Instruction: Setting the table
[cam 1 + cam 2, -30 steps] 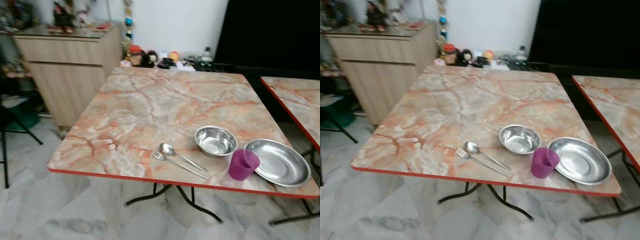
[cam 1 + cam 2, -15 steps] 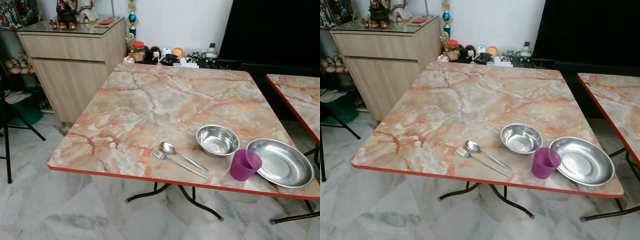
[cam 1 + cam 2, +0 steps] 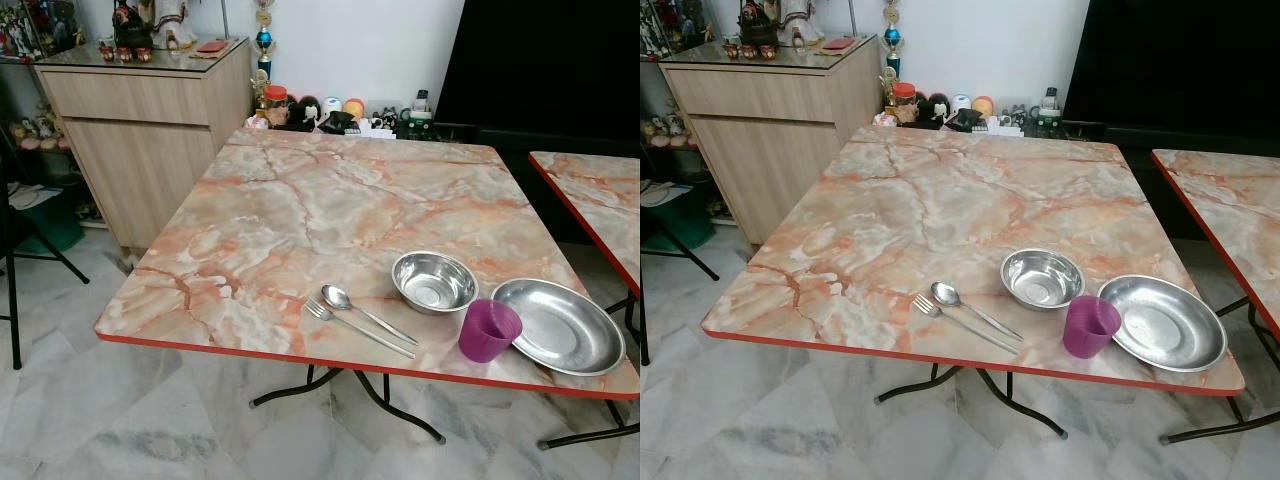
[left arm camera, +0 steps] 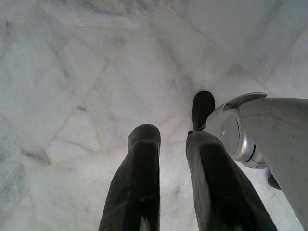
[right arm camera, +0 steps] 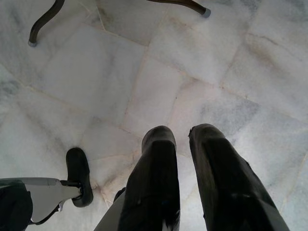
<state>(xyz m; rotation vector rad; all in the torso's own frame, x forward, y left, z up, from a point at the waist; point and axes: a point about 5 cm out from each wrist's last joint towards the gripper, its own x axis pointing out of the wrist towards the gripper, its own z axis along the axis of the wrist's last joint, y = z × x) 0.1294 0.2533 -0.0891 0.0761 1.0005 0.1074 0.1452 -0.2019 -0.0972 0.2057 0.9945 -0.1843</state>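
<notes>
I'm seeing the left gripper (image 4: pixel 168 139) hanging over the floor (image 4: pixel 72 72), its two black fingers slightly parted and holding nothing. The right gripper (image 5: pixel 180 137) is hanging the same way, fingers a little apart and empty, with a table leg (image 5: pixel 43 21) showing beyond it.

The table (image 3: pixel 300 210) is standing ahead of me, its marbled orange top edged in red. All the tableware is sitting along the near edge, toward the right corner. A shiny steel plate (image 3: pixel 558 326) is lying nearest that corner. A purple cup (image 3: pixel 488 330) is standing upright just beside the plate's left rim, close to the edge. A steel bowl (image 3: pixel 434 281) is resting behind the cup, a little farther in. A fork (image 3: pixel 357 328) and a spoon (image 3: pixel 365 313) are lying side by side left of the bowl, slanting, handles pointing toward the cup.

A second table (image 3: pixel 595 205) is standing to the right, and a cabinet (image 3: pixel 140 120) at the left.
</notes>
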